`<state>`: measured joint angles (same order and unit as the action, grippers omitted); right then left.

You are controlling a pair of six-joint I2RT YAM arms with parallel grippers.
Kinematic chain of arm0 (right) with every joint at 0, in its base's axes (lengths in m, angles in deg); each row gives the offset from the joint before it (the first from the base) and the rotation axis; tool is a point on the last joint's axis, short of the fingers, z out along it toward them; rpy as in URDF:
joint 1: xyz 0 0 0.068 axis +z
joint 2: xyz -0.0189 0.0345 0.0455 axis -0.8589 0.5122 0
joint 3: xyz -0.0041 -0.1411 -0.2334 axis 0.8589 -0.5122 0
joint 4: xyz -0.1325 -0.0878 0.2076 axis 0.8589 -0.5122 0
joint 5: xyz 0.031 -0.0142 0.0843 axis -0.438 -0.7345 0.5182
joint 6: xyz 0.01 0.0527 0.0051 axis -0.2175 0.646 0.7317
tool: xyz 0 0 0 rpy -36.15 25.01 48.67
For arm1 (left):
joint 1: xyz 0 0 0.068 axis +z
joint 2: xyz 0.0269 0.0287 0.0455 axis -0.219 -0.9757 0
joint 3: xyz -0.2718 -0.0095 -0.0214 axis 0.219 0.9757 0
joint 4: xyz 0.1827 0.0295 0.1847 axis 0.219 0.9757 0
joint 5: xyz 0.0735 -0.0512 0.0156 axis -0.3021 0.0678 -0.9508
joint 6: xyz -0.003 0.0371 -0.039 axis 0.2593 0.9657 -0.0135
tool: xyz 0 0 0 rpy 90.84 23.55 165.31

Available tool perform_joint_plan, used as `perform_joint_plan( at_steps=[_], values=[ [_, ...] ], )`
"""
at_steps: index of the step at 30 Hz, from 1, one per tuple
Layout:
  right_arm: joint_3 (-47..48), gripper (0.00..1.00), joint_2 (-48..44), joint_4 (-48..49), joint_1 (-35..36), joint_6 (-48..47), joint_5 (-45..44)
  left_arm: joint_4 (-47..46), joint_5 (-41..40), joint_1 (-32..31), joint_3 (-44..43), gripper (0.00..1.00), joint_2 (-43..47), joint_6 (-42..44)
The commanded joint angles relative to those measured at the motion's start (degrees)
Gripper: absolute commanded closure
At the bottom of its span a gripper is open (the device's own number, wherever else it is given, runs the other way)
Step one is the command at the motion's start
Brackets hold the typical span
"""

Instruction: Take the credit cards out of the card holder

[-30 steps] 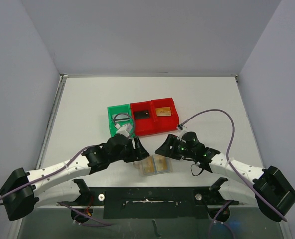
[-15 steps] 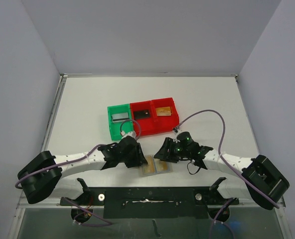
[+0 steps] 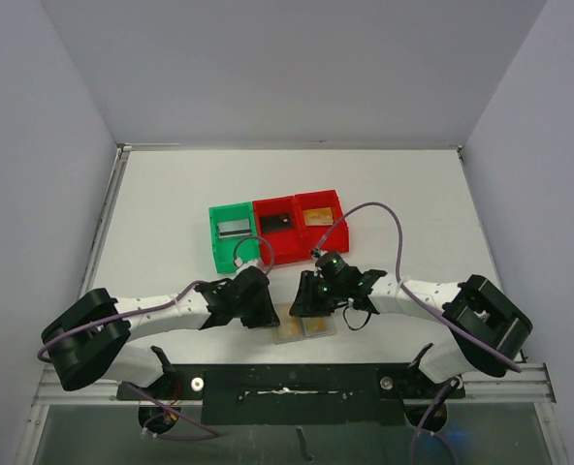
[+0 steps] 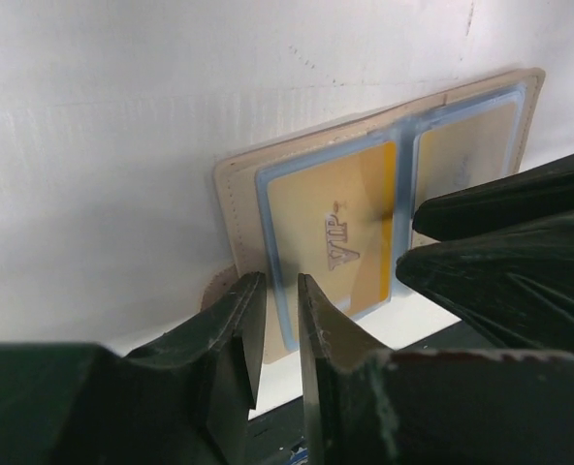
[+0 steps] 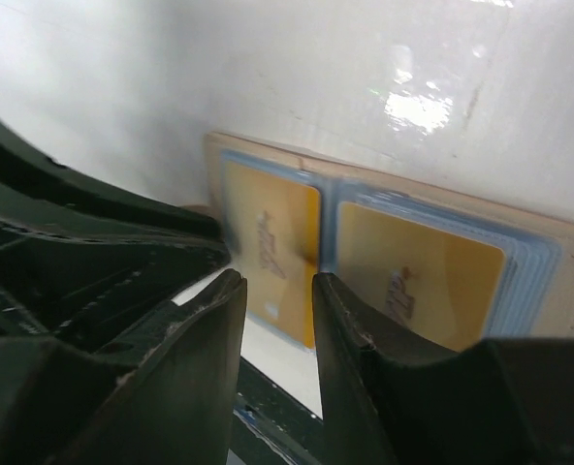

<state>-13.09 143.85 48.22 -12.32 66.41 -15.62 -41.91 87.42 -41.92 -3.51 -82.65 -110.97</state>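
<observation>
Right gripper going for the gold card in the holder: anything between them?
Nothing visible does. The right gripper straddles the near edge of the gold card in the open card holder. The left gripper sits at the holder's side edge, beside it, not between.

- The top external camera is looking down from high behind the near edge of the worktop (image 3: 171,194), taking in its whole surface.
- The left wrist camera is riding low at the near edge, looking past the left pincer (image 4: 279,286) at the card holder (image 4: 237,203) from very close.
- The right wrist camera is facing the same card holder past the right pincer (image 5: 275,281), equally close, from the opposite side.
- All three are sharing the middle of the near edge.
</observation>
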Motion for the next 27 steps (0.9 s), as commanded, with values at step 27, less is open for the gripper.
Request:
perform_joint_plan(
  at_steps=[27],
  values=[
    [-1.55, 0.87, 3.41, 7.04, -0.75, 3.23, 4.32, 4.45, -2.03, 0.07, -1.61, 0.9, -7.53, 1.02]
  ],
)
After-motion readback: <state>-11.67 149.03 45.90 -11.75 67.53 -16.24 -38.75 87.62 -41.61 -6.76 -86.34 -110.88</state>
